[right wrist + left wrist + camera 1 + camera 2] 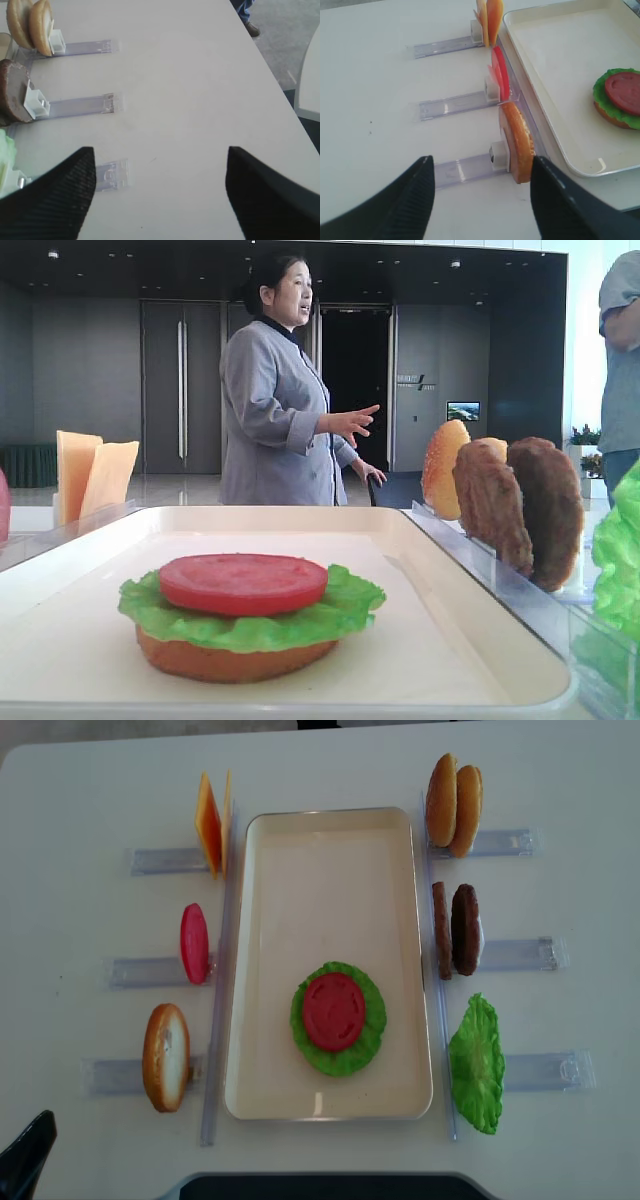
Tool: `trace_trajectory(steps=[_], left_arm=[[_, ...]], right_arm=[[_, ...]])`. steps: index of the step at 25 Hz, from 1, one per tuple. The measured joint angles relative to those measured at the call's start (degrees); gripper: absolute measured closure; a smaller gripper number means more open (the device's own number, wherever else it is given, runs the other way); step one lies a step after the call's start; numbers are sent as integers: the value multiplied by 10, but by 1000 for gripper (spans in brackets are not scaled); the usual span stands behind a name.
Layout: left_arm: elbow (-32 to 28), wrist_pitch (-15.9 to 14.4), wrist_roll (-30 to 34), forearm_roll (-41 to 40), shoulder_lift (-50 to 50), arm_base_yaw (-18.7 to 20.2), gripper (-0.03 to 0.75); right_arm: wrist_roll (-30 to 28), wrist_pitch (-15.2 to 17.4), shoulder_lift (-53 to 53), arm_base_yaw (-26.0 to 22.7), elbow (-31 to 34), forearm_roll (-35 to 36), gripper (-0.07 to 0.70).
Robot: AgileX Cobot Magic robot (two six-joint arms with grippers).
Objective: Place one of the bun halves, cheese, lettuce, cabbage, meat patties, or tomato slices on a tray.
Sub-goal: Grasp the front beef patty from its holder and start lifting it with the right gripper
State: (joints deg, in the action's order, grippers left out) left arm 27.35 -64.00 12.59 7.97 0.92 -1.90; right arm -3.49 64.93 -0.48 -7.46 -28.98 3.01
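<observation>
Both claws hang released over bare white table (pixel 330 760), nothing held: left gripper (pixel 482 172) spread just short of a bun half (pixel 516 142) on edge beside the tray (pixel 255 960), right gripper (pixel 160 165) spread out past the tray's far flank. On the tray: orange bun base (pixel 235 660), lettuce (pixel 250 618), tomato slice (pixel 243 583), stacked. Meat patties (pixel 456 930) stand in clear holders (pixel 520 953) alongside. Beyond the tray, a woman in grey (pixel 285 390) gestures before dark wall panels (pixel 90 380).
</observation>
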Motion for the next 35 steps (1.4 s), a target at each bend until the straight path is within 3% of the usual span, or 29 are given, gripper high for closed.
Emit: trace_trajectory(steps=[35], left_arm=[[0,0,0,0,0,0,255]], right_arm=[[0,0,0,0,0,0,118]])
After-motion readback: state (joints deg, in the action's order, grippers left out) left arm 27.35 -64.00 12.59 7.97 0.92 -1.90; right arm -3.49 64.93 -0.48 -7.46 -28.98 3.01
